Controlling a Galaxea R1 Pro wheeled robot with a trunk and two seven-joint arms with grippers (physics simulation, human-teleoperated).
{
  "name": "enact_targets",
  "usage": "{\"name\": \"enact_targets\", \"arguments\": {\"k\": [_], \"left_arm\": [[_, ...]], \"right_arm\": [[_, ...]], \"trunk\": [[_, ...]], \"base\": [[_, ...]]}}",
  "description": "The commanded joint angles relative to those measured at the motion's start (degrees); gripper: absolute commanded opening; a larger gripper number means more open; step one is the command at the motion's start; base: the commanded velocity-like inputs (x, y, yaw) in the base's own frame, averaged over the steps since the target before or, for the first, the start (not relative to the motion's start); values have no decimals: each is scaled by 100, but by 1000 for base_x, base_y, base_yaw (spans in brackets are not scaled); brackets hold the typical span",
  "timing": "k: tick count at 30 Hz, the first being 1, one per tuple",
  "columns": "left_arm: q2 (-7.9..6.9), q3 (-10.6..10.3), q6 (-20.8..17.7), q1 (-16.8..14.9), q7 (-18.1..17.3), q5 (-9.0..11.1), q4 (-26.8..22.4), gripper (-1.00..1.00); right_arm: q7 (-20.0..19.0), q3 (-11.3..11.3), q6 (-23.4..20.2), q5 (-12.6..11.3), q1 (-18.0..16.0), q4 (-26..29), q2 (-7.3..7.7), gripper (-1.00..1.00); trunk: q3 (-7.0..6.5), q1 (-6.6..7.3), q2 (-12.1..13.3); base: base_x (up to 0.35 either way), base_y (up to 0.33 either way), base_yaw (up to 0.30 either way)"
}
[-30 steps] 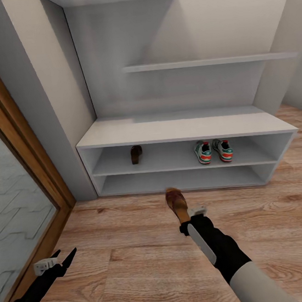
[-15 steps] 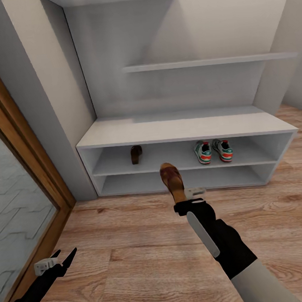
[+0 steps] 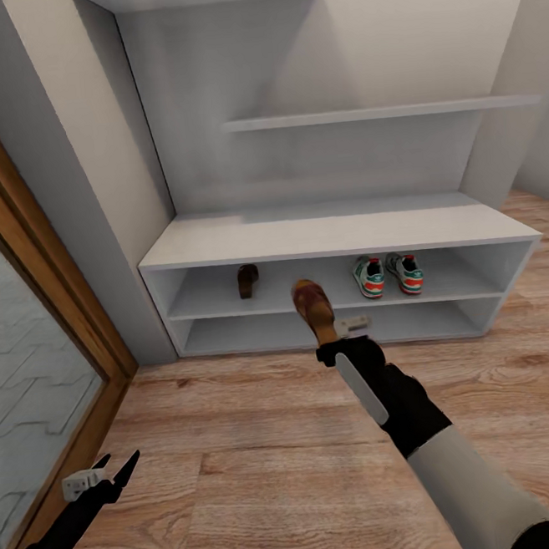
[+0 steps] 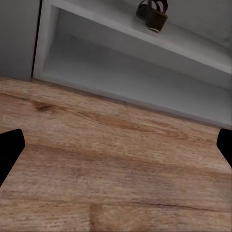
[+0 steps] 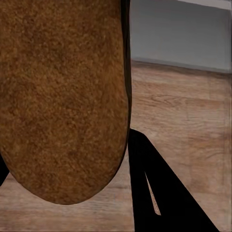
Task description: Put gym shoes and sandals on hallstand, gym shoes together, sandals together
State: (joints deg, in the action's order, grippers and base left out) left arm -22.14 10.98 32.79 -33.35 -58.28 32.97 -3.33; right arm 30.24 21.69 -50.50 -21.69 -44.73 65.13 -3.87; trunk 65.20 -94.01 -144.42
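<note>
The wide, low light-grey hallstand [image 3: 338,235] with a flat top and two long shelves stands against the wall, on the light brown wood-plank corridor floor [image 3: 241,446]. On its upper shelf the pair of cream-white sneakers with green stripes and red heels [image 3: 388,274] sit side by side toward the right, so that half of the job looks done. Further left on the same shelf lies one brown leather slide sandal [image 3: 248,279], alone. The second brown sandal [image 3: 313,308] is off the floor, held out in front of the shelves by the right gripper [image 3: 341,337], whose jaws are clenched on its heel end. What is left, by my reading, is to carry it leftward and set it beside its mate. The left gripper [image 3: 105,475] hangs low near the floor, jaws spread and holding nothing.
</note>
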Motion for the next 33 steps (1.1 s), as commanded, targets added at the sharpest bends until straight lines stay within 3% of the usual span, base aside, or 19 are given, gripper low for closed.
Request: {"name": "enact_targets", "arguments": {"k": [1,5,8,12,33], "left_arm": [[0,45,17,-4,-25,-32,7,100],[1,45,17,-4,-26,-33,7,100],[2,44,17,-4,-26,-33,6,100],[6,43,17,-4,-25,-36,7,100],[8,43,17,-7,-25,-37,7,100]], "right_arm": [[76,10,-47,-87,-99,-242,1,-100],[72,10,-187,-248,-198,-469,1,-100],[71,10,-248,-597,-227,-543,1,-100],[70,10,-392,-844,-235,-610,1,-100],[57,76,-419,-877,-238,-645,9,-100]], "trunk": [[5,2,-3],[5,2,-3],[5,2,-3],[5,2,-3],[5,2,-3]], "base": [[0,0,0],[0,0,0],[0,0,0],[0,0,0],[0,0,0]]}}
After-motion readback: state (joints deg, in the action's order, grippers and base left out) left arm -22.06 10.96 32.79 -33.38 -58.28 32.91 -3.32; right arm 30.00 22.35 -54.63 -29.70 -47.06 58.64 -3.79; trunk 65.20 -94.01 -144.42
